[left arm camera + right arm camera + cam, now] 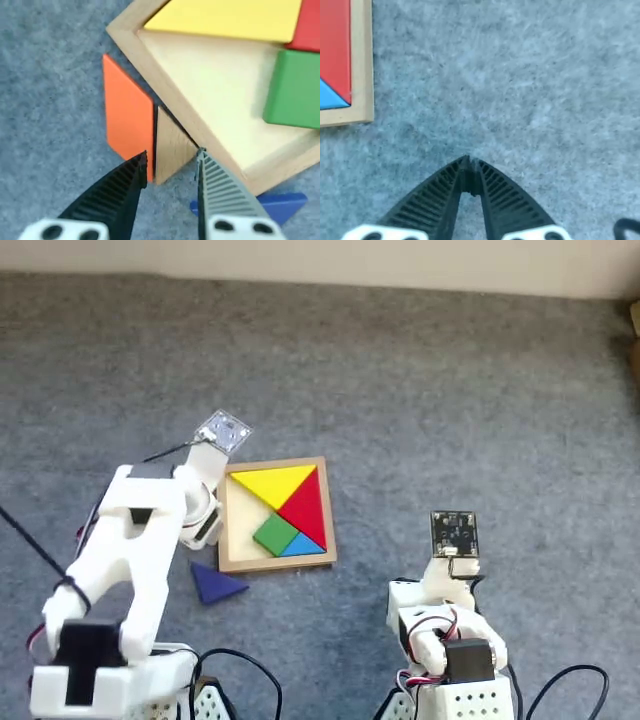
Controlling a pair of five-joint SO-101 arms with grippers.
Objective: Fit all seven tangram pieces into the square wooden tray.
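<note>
Orange parallelogram [127, 120] and a plain wooden piece [170, 150] sit tight against the tray's [145, 57] outer wall. That is likely why your left gripper [172, 156] is spread, one jaw on either side of the wooden piece. You can't tell whether the pads touch it, and its shape is half hidden. A dark blue triangle [215, 583] lies loose on the carpet [520, 75]. The yellow triangle [270, 483], green square [273, 533], red triangle [305, 505] and light blue triangle [303, 546] are seated in the tray. Your right gripper [470, 172], pressed together, hangs over bare carpet.
</note>
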